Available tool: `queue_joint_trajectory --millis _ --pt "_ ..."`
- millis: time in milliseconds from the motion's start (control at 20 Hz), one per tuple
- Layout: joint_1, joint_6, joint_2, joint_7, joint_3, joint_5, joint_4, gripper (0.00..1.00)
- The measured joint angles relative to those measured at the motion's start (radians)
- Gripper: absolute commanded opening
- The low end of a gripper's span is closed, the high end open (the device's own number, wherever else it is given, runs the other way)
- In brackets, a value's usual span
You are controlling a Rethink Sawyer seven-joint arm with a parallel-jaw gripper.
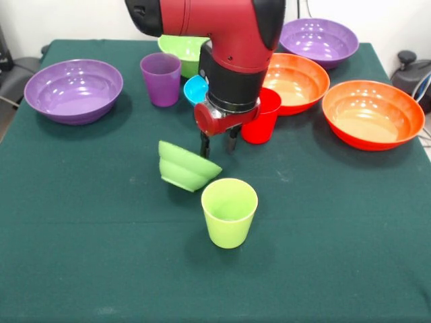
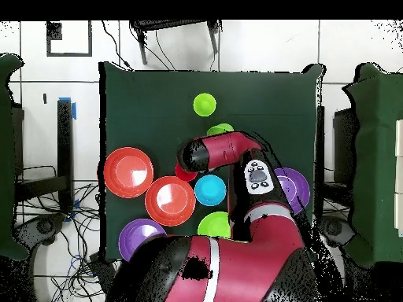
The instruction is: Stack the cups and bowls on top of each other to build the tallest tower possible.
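Note:
My gripper [image 1: 217,144] hangs open and empty just behind a small lime-green bowl [image 1: 185,167], which sits tilted on the green cloth and shows past the arm in the overhead view [image 2: 220,129]. A lime-green cup [image 1: 229,210] stands upright in front of the bowl [image 2: 205,103]. A red cup [image 1: 264,116] stands right behind the gripper. A small blue bowl [image 1: 194,89] and a translucent purple cup [image 1: 161,79] stand behind it to the left. No joined tower is in view; these pieces stand apart.
Two wide orange bowls [image 1: 296,81] [image 1: 372,113] sit at the right. Wide purple bowls sit at the left [image 1: 74,89] and back right [image 1: 318,40]. A medium lime-green bowl [image 1: 180,50] sits at the back, partly behind the arm.

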Motion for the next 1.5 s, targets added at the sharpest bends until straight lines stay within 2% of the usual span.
queue_joint_trajectory --millis 250,800,1500 --pt "0.007 0.004 -0.011 0.0 -0.001 0.006 0.0 1.0" --pt "0.06 0.057 -0.088 0.0 -0.004 0.036 -0.017 1.0" --pt "0.063 0.057 -0.097 0.0 -0.011 0.051 -0.071 1.0"
